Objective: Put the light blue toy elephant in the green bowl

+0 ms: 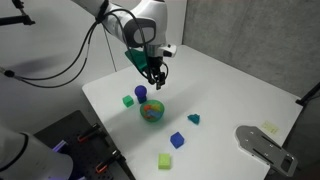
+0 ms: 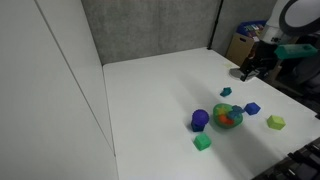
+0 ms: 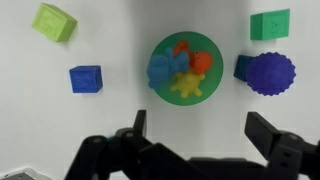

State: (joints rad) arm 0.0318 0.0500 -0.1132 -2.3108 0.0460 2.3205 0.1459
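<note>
White rounded arm (image 1: pixel 138 18) here, glossy shells with dark bands at the joints, black cables (image 1: pixel 85 50) trailing off it. The gripper (image 1: pixel 156 78) is matte black, with chunky, angular black fingers (image 3: pixel 268 133).

You have a white table (image 1: pixel 230 95) carrying loose toys. A purple spiky ball (image 3: pixel 271 73) sits just beside a green cube (image 3: pixel 270 24). A blue cube (image 3: pixel 86 79) and a lime cube (image 3: pixel 54 22) lie near each other, well apart from that pair. In an exterior view, a small teal piece (image 1: pixel 194 118) lies alone.
</note>
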